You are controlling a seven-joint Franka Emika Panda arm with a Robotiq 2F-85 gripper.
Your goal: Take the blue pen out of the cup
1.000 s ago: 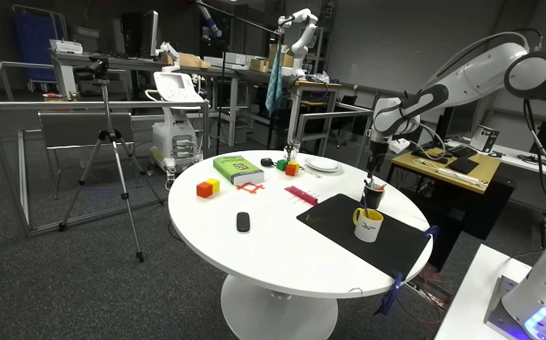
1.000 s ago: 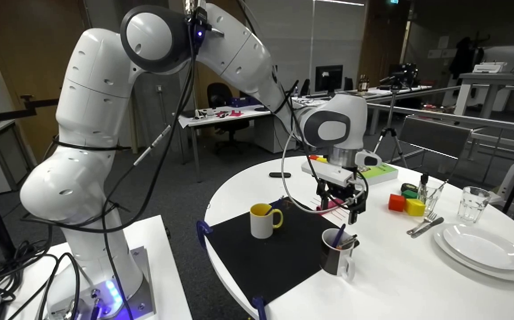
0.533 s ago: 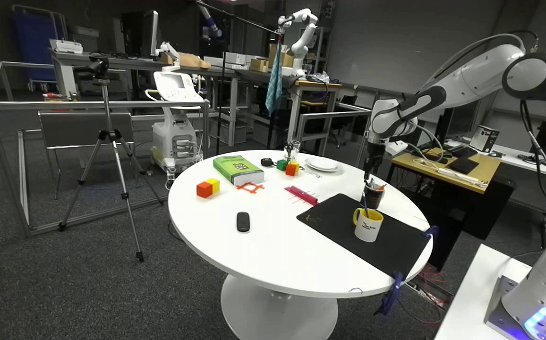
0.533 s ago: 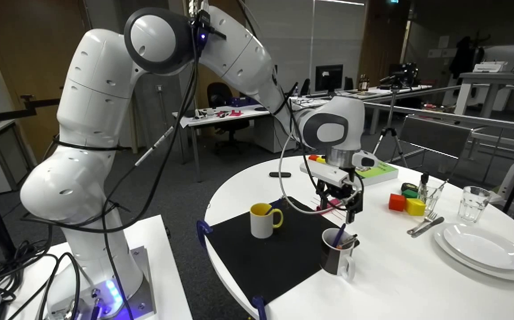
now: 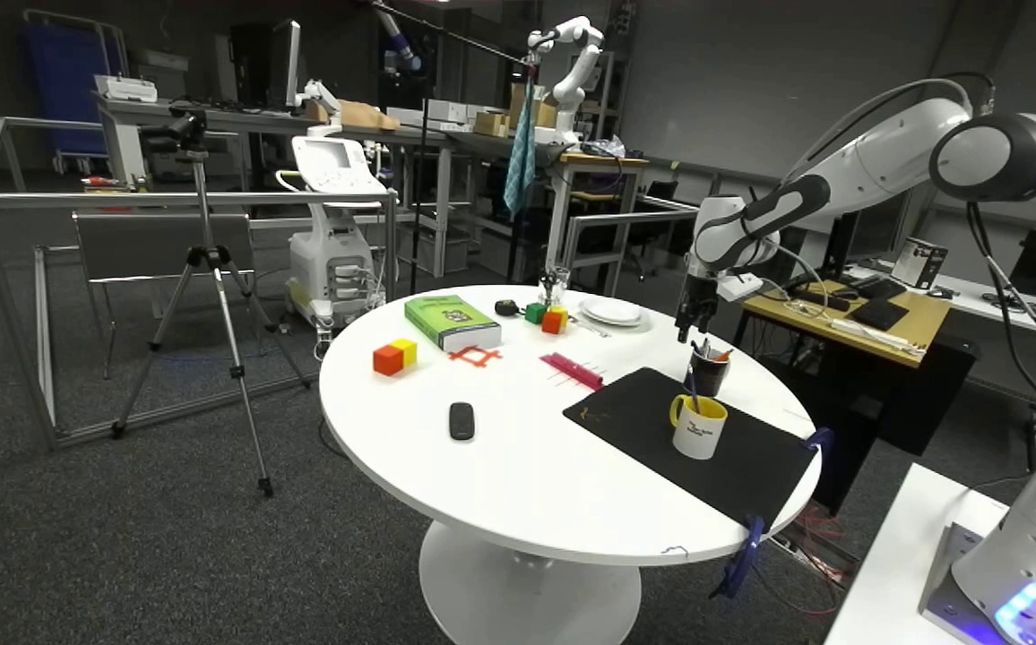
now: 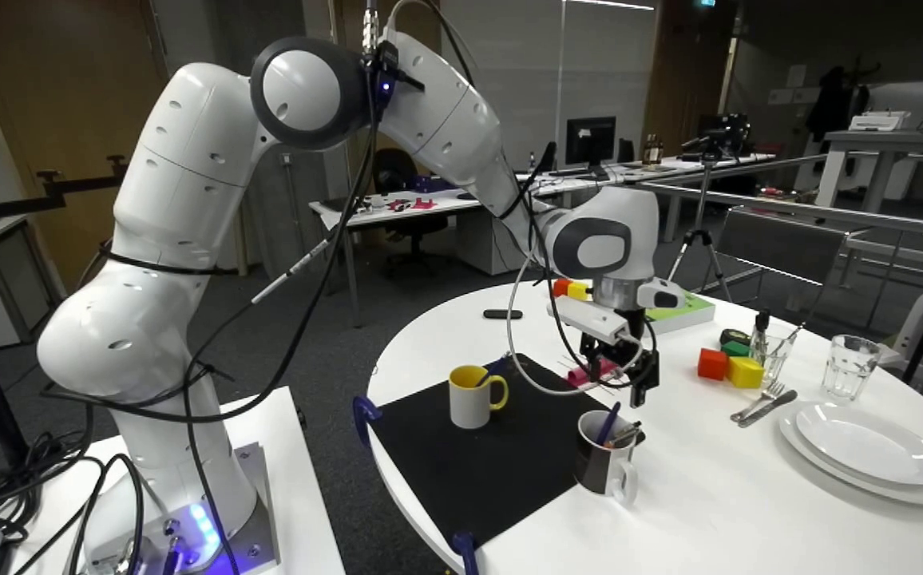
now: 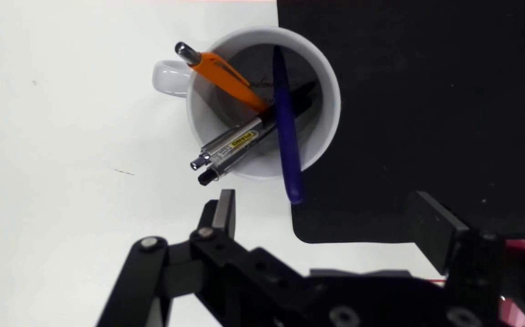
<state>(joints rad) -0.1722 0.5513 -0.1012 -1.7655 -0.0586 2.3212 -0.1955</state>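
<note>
A white cup with a yellow inside (image 6: 469, 406) stands on the black mat with a blue pen (image 6: 495, 369) leaning in it; it shows in both exterior views (image 5: 697, 439). A black-and-white mug (image 6: 594, 463) stands at the mat's edge. In the wrist view this mug (image 7: 333, 118) holds a dark blue pen (image 7: 288, 141), an orange pen (image 7: 228, 79) and silver-and-black pens (image 7: 240, 141). My gripper (image 7: 324, 213) is open and empty. Its fingers lie beside the mug, apart on either side of the blue pen's outer end, touching nothing. In an exterior view the gripper (image 6: 615, 387) hangs above the mug's rim.
The mat (image 6: 493, 479) is clamped to the round white table (image 5: 518, 484). A pink piece (image 5: 572, 369) lies beside the mat. Plates (image 6: 869, 447), a glass (image 6: 849, 367), cutlery (image 6: 765, 403), coloured blocks (image 6: 713, 364) and a green book (image 5: 453, 322) are further off.
The arm has reached forward and its elbow has come down. The gripper has shifted a little to the left in an exterior view and looks slightly turned. The cups and pens have not moved.
</note>
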